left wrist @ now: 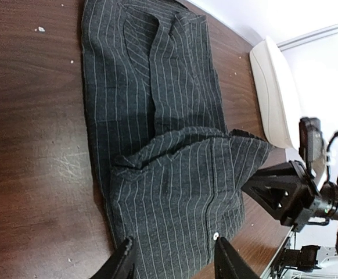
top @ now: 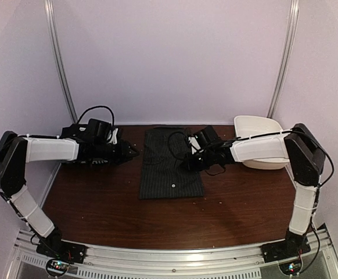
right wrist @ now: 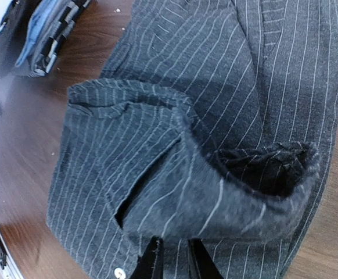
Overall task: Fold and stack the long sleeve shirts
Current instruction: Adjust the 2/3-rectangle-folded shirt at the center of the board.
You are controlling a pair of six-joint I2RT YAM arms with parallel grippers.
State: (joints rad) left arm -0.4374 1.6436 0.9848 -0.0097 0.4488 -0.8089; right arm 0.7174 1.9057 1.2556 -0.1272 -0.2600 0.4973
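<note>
One dark pinstriped long sleeve shirt [top: 169, 165] lies folded into a rectangle at the middle of the table, with a white button near its front edge. It fills the left wrist view [left wrist: 157, 145] and the right wrist view [right wrist: 215, 87]. My left gripper [top: 133, 153] is open just off the shirt's left edge, its fingers apart over the cloth [left wrist: 173, 258]. My right gripper [top: 187, 164] is at the shirt's right side, nearly shut on a raised fold of the cloth [right wrist: 173, 256]. Other folded clothing is in view at the top left of the right wrist view.
A white plastic tub [top: 262, 139] stands at the back right of the brown table [top: 99, 209], behind my right arm; it also shows in the left wrist view [left wrist: 273, 93]. White walls and metal posts close in the back and sides.
</note>
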